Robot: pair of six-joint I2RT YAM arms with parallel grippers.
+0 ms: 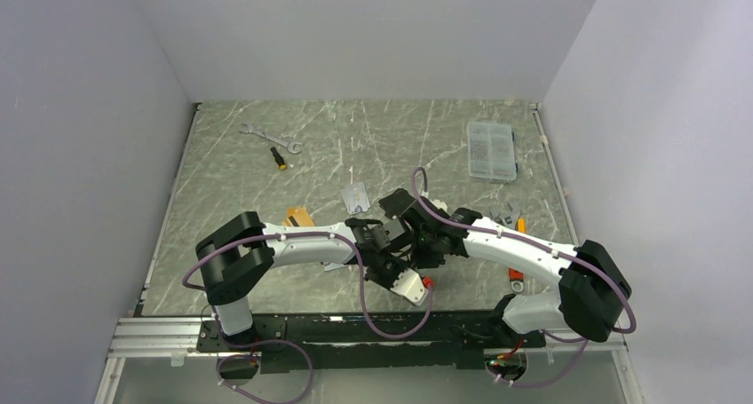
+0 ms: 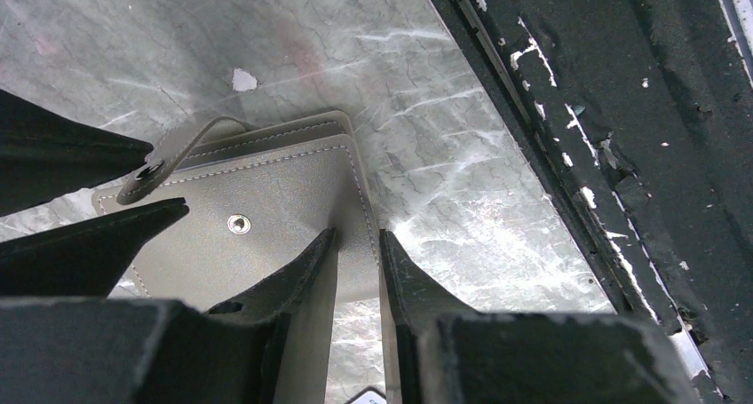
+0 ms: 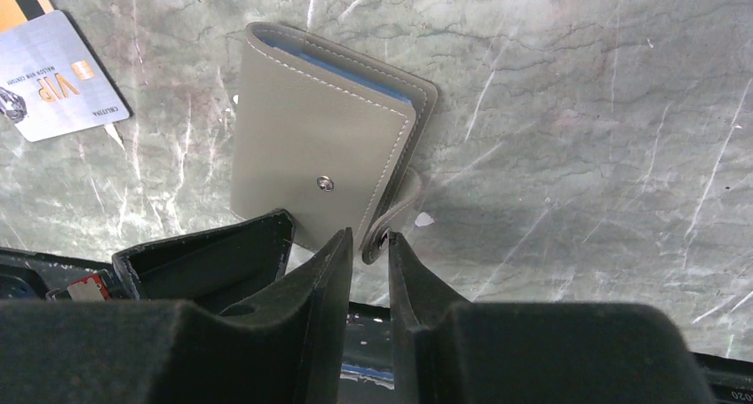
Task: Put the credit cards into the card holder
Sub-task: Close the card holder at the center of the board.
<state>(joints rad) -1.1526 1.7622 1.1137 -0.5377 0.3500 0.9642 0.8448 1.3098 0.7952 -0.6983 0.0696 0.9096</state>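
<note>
The closed grey-taupe stitched card holder [image 3: 311,138] lay flat on the green marbled table [image 3: 577,111], near its front edge. The left gripper [image 2: 357,233] straddled the holder's edge and the right gripper [image 3: 368,237] its snap tab [image 3: 400,209], jaws nearly together. Whether either pinched, I couldn't tell.

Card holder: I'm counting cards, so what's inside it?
Only a blue sleeve edge peeks from the folded card holder. Its cover hides whether any cards sit inside.
</note>
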